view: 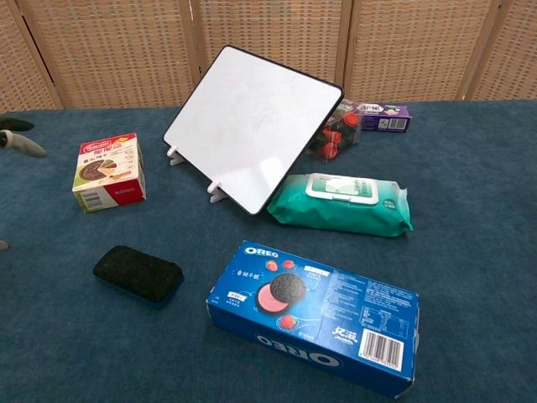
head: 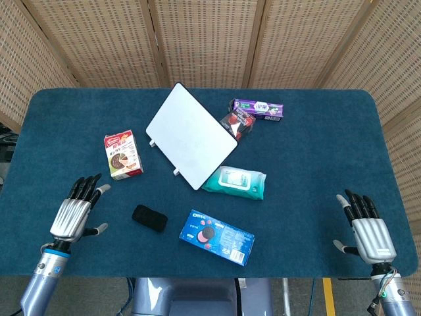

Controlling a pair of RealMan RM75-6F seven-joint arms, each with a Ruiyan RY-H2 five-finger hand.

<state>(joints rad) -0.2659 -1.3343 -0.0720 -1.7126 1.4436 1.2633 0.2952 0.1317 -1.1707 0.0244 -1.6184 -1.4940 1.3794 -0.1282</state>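
Note:
My left hand (head: 75, 212) hovers over the near left of the blue table (head: 316, 151), open and empty, fingers spread and pointing up the table. Its fingertips (view: 18, 141) just show at the chest view's left edge. It is nearest to the small biscuit box, a short way ahead and to its right, with the black eraser a little farther off to its right. My right hand (head: 368, 232) stays open and empty at the near right corner, far from every object.
A white board (head: 191, 135) (view: 252, 126) stands tilted on feet mid-table. A blue Oreo box (head: 217, 237) (view: 315, 315) lies near the front edge, a green wipes pack (head: 235, 182) (view: 342, 203) behind it. A purple box (head: 258, 108) (view: 379, 116) and a red snack pack (head: 237, 122) (view: 330, 138) sit at the back.

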